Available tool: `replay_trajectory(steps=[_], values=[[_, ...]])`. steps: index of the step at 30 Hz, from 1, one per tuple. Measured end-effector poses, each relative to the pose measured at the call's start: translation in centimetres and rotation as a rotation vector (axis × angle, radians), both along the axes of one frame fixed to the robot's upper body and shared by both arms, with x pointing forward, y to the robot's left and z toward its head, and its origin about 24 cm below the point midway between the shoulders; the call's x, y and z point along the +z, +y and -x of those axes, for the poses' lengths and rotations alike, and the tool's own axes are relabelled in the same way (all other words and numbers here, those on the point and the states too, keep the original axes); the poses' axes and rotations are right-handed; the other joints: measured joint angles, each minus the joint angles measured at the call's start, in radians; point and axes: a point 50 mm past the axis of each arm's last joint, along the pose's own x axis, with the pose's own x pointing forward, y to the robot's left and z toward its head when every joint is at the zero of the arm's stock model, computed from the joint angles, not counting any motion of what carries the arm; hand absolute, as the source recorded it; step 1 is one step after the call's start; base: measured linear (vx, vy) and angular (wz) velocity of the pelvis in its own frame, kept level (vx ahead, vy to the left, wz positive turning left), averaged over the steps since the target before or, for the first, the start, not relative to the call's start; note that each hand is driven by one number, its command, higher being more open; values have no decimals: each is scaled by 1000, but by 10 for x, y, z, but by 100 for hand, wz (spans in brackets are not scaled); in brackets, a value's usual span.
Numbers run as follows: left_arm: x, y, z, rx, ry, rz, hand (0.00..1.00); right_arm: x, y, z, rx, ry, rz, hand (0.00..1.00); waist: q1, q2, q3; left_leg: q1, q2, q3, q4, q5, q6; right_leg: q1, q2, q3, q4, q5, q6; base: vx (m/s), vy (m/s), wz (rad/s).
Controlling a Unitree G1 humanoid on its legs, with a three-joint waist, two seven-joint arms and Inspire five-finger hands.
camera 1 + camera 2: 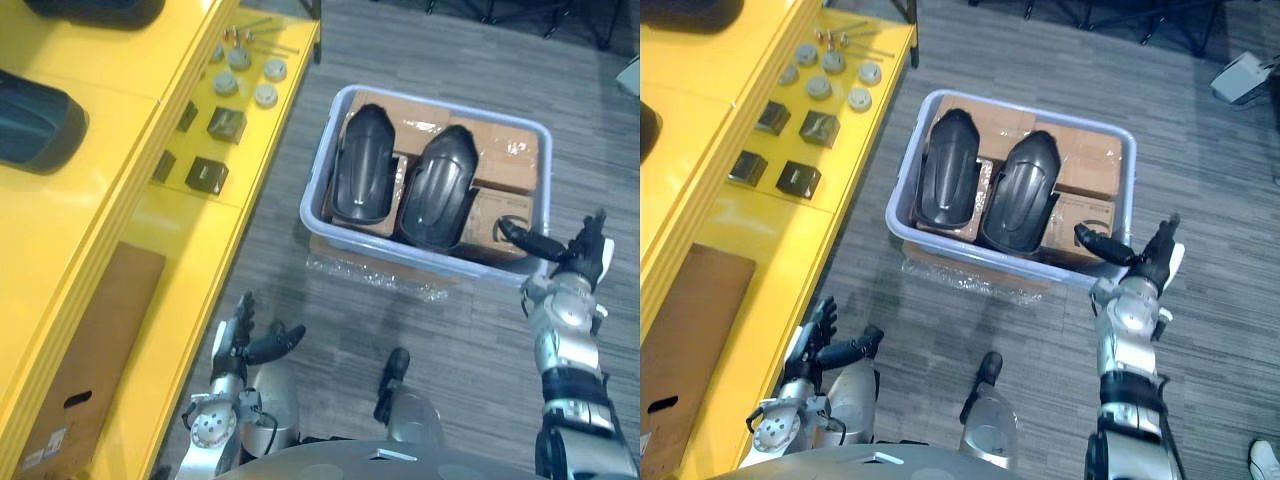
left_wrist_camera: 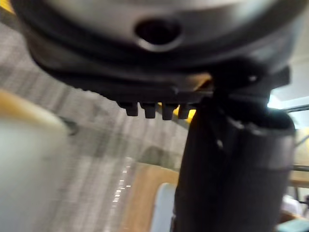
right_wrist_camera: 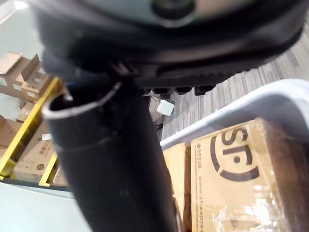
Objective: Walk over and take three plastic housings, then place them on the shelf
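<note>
On the left we see the yellow shelf [image 1: 130, 130]. A dark shell [image 1: 35, 125] lies on its top, and another one [image 1: 90, 8] lies farther back. They look like housings, so part of the job may be done. Low beside the shelf is the left hand [image 1: 242, 343], its fingers loose and spread, with nothing in it. In the middle, the grey bin [image 1: 400, 252] sits on a cardboard box. Two black housings [image 1: 362, 165] lie side by side in it on brown boxes [image 1: 510, 160]. The right hand [image 1: 575, 256] is by the bin's near right corner, its fingers straight, holding nothing. We think a pick-up comes next, then the walk to the shelf.
</note>
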Motion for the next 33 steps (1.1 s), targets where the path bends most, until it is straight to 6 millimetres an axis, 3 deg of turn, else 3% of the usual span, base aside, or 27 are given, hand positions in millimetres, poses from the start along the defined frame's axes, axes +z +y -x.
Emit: replay_trajectory(steps=[3, 10, 12, 19, 30, 31, 33], values=[[3, 8, -10, 26, -61, -39, 100, 26, -16, -17, -18, -16, 32, 100, 23, 5, 38, -34, -11, -17, 3, 13, 2, -37, -11, -1, 22, 0, 0, -45, 14, 11], [3, 11, -12, 66, -116, -26, 100, 71, -35, -40, 7, 9, 129, 100, 33, 36, 71, -97, -25, -46, 27, 21, 6, -85, -22, -11, 46, -1, 1, -35, 2, 8], [2, 9, -16, 66, -119, -18, 100, 77, -43, -40, -13, 44, 141, 100, 42, 52, 81, -102, -25, -52, 30, 22, 5, -85, -23, -15, 49, -2, 3, -39, -9, 6], [-1, 12, -16, 102, -119, 10, 100, 82, -54, -44, -8, 169, 103, 100, 45, 64, 92, -146, -27, -71, 52, 25, 5, -118, -23, -22, 65, -2, 3, -21, -6, 4], [-3, 8, -20, 121, -131, 65, 100, 107, -70, -41, 6, 269, 233, 100, 73, 98, 114, -205, -37, -104, 75, 33, 2, -168, -31, -35, 101, -8, -2, -47, -4, 5], [-3, 8, -20, 121, -133, 66, 100, 108, -71, -41, 2, 268, 228, 0, 74, 100, 115, -207, -37, -108, 75, 35, 1, -168, -31, -40, 102, -8, -2, -29, -15, 9], [-2, 8, -20, 120, -139, 66, 100, 110, -74, -39, -4, 273, 239, 0, 76, 102, 116, -218, -38, -122, 75, 39, -1, -169, -30, -53, 102, -9, -3, -28, -18, 14]])
